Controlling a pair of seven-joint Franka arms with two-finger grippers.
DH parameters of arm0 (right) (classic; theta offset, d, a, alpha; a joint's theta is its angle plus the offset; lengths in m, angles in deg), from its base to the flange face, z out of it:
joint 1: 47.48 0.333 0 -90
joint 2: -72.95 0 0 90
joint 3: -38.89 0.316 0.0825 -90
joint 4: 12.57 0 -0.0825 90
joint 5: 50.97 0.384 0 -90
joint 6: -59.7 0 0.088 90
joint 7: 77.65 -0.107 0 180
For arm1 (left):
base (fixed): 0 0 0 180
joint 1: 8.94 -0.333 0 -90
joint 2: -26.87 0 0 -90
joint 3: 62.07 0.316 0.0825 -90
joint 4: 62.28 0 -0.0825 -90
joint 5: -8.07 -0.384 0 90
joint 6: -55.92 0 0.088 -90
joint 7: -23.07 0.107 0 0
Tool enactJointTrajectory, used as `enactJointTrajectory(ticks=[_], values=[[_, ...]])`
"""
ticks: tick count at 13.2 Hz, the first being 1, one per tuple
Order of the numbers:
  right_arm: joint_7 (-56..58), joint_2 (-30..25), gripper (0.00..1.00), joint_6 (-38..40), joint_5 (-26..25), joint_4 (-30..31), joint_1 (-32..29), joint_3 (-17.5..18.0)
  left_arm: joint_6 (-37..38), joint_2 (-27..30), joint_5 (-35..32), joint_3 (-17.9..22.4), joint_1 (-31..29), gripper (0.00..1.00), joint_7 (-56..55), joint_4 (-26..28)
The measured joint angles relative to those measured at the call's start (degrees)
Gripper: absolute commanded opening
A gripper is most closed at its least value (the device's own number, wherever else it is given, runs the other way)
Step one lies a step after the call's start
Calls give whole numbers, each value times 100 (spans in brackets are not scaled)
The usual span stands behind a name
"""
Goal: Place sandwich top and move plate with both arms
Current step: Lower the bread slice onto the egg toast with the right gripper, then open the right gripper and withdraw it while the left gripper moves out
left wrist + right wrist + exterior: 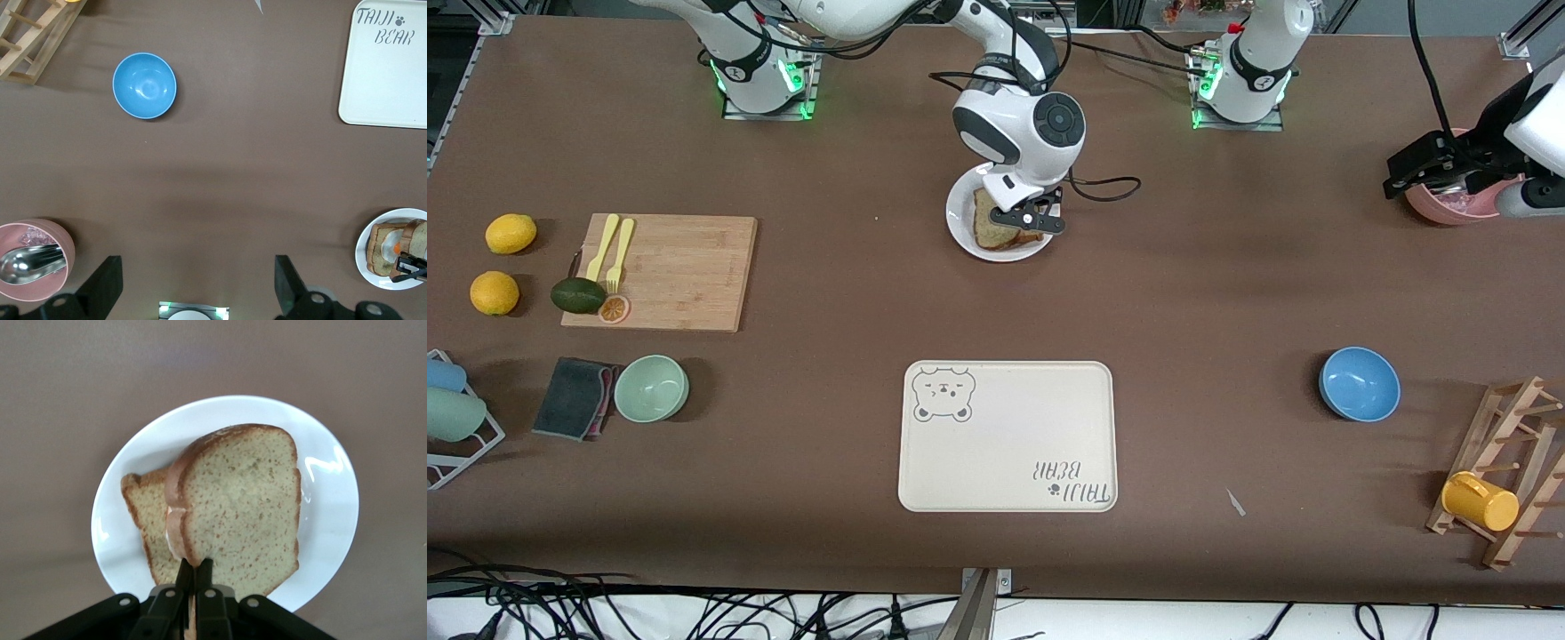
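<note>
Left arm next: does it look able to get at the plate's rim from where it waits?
Probably yes. The left pincer waits open over bare table beside the pink bowl, with nothing standing between it and the plate. The right pincer, shut on the bread slice, crowds one edge.

Plate (333,520): white, glossy, smooth, with bright glare. Sandwich top (243,507): speckled tan crumb, porous and matt, brown crust. Table (1227,293): brown, matt covering. Cutting board (680,271): pale wood, visible grain. Tray (1005,462): cream, matt, printed. Blue bowl (144,85): smooth, slight sheen. Spoon (30,263): shiny metal. Rack (1507,471): bare wood.
</note>
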Motion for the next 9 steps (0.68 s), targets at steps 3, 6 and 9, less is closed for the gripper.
enactJointTrajectory(ticks=[3,6,9], values=[[-5,0,13,34,30,-3,1,0,0,-11,0,-1,-2,100,0,0],[-28,0,100,75,33,-11,-2,-19,0,-11,0,-3,-2,100,0,0],[-133,-53,100,158,51,-128,-92,-75,0,-20,0,-3,-14,100,0,0]])
